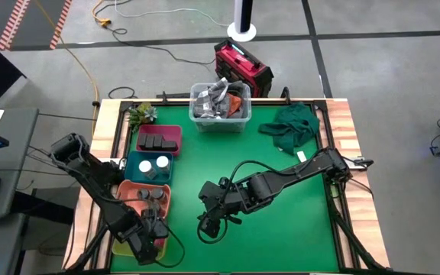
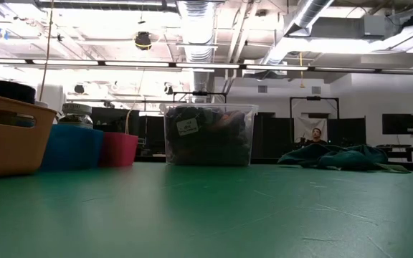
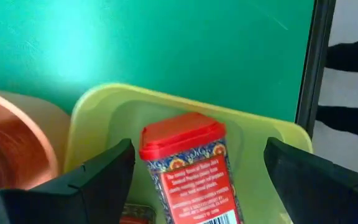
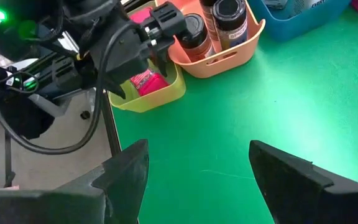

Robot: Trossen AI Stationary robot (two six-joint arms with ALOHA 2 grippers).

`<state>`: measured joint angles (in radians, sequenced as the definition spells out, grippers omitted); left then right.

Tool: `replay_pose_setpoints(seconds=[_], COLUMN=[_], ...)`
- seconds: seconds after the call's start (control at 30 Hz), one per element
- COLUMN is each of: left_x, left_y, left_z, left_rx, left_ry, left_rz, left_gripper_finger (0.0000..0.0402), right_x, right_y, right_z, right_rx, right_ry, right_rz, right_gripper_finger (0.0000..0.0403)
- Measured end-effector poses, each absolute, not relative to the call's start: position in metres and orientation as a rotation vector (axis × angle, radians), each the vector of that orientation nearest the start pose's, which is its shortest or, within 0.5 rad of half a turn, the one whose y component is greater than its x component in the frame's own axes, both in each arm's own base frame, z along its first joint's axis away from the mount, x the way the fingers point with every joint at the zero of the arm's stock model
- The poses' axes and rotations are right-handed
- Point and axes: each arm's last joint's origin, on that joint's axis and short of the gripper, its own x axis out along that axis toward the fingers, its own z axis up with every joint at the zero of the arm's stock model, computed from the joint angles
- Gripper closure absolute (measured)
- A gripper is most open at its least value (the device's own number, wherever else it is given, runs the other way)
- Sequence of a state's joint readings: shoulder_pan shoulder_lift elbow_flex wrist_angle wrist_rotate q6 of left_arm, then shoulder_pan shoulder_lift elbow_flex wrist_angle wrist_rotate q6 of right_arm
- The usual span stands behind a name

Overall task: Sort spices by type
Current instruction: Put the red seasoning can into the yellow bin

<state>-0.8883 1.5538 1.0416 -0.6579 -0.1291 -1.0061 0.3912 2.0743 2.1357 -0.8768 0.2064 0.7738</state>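
Note:
My left gripper [image 1: 150,235] is open above the yellow tray [image 3: 92,118] at the table's near left. Its fingers stand apart on either side of a pink-red rectangular box [image 3: 188,165] in that tray without touching it; a second red box [image 3: 135,214] shows beside it. In the row of trays toward the far edge, dark round jars [image 1: 151,197] sit in the orange tray, white-topped jars [image 1: 153,163] in the teal tray, and black boxes [image 1: 159,140] in the magenta tray. My right gripper [image 4: 199,149] is open over bare green mat near the table's middle [image 1: 208,223].
A clear bin [image 1: 220,107] full of dark items stands at the far edge, with a crumpled green cloth [image 1: 292,126] to its right and a small plant [image 1: 140,114] to its left. A red case [image 1: 243,67] lies on the floor beyond the table. Green mat stretches to the right [image 1: 296,221].

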Motion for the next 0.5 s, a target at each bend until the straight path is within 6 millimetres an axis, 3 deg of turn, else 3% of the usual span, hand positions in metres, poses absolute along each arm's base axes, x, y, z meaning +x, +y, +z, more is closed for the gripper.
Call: replay_pose_setpoints(seconds=[0.33,0.5], left_x=[0.193,0.199], left_y=[-0.224,-0.225], left_z=[0.209,0.199], left_rx=[-0.302,-0.304], left_ry=[1.188,1.239], left_rz=[-0.007,-0.001], left_gripper_finger=[0.0062,0.0080], right_x=[0.422,0.422], right_y=[0.168,0.168], right_z=[0.340,0.340], right_rx=[0.493,0.494], right_ry=[0.795,0.795], right_rz=[-0.134,-0.134], right_gripper_finger=[0.0101,0.0101])
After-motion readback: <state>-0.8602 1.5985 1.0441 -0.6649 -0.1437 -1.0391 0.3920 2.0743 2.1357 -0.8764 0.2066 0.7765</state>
